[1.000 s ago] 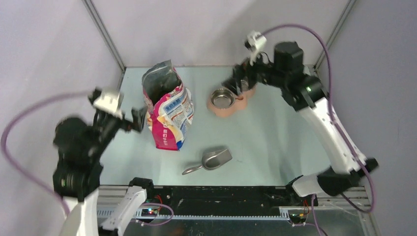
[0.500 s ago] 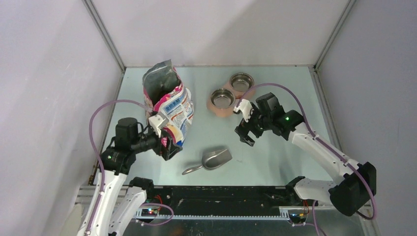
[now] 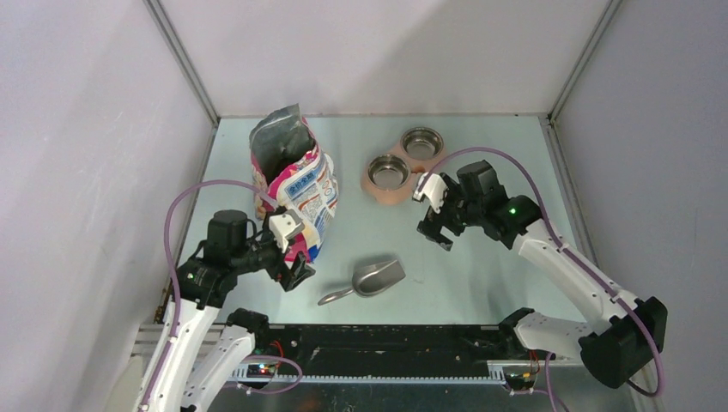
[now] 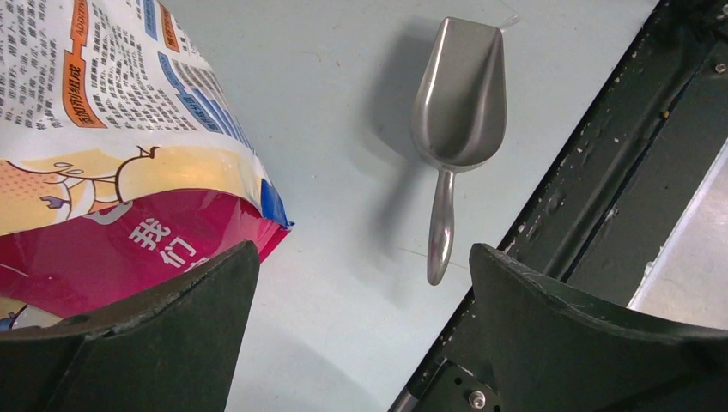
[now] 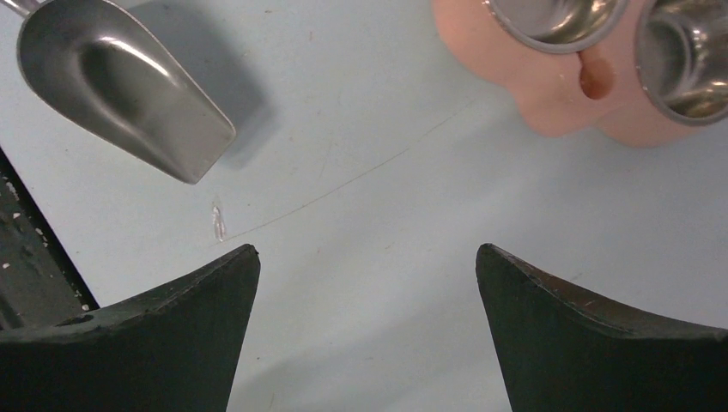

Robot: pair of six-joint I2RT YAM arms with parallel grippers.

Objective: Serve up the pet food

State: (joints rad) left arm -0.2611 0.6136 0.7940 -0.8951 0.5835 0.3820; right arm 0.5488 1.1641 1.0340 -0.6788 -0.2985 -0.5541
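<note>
No pet food shows; the open pink-white-blue printed bag (image 3: pixel 292 193) stands upright at the back left, its inside dark. An empty grey metal scoop (image 3: pixel 371 277) lies on the table, handle toward the near left. My left gripper (image 3: pixel 299 264) hovers open by the bag's lower corner (image 4: pixel 103 172), left of the scoop (image 4: pixel 459 94). In its wrist view the left gripper (image 4: pixel 362 251) holds nothing. My right gripper (image 3: pixel 435 233), also open and empty (image 5: pixel 367 250), hangs between the scoop (image 5: pixel 120 81) and the pink two-bowl feeder (image 3: pixel 382 190).
The feeder's pink base (image 5: pixel 549 94) carries two empty steel bowls (image 5: pixel 558 17) (image 5: pixel 687 60). A black rail (image 3: pixel 386 339) runs along the table's near edge, close in front of the scoop's handle. Grey walls enclose the table on three sides.
Both arms swung down from raised poses to low over the table. Since half a second ago each gripper has shifted only slightly. Bag, scoop and feeder have not moved.
</note>
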